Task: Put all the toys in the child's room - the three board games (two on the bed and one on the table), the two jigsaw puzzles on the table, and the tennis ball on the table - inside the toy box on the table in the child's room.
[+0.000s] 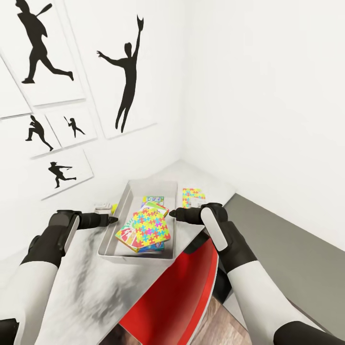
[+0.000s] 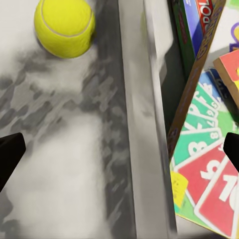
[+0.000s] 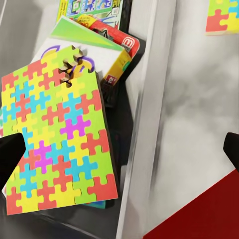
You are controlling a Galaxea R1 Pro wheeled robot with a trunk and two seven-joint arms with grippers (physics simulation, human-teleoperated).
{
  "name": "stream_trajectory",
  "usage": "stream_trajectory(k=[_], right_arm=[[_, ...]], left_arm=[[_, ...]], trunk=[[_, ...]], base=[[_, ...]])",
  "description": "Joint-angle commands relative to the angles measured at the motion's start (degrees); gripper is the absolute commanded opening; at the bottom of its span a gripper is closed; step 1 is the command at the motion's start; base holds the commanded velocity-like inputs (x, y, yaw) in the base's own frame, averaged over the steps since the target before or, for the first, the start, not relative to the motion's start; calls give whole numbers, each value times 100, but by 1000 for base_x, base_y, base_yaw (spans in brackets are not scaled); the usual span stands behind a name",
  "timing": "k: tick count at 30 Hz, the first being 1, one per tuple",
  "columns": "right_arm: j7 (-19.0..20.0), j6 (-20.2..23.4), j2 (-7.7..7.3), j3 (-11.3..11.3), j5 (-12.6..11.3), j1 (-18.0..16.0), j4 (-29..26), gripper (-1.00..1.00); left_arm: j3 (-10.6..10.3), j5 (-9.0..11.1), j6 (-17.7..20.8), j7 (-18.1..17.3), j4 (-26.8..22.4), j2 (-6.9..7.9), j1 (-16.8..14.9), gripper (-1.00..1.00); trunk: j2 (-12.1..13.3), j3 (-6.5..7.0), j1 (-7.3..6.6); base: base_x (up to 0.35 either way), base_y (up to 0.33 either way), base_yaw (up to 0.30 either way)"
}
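- Centrally, toy box (image 1: pixel 125 201) holding stacked games, jigsaw puzzle (image 1: pixel 151 226) topmost.
- Left gripper (image 1: pixel 113 220) fingers apart beside tennis ball (image 2: pixel 64 26), frame centre-left.
- Right gripper (image 1: pixel 172 212) fingers apart, second puzzle (image 1: pixel 192 196) outside.

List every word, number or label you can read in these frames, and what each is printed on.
"8": green card picture on the red-yellow-green game box in the toy box.
"1", then a cut-off digit: red card on the same box.
"OL": end of a cropped word on the dark box edge.
Print on the blue box and the red-yellow box edge: too blurred.
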Motion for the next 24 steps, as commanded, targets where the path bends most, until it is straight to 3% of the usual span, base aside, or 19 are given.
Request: stream_trajectory(k=[1, 24], right_arm=[[-59, 13, 0, 5, -59, -5, -5, 100], [-58, 13, 0, 5, -43, -5, 150, 100]], left_arm=[[10, -60, 17, -54, -5, -2, -5, 100], [0, -58, 17, -57, -2, -1, -5, 100]], trunk=[[-12, -13, 3], [-12, -118, 3]], base=[[0, 0, 0], [0, 0, 0]])
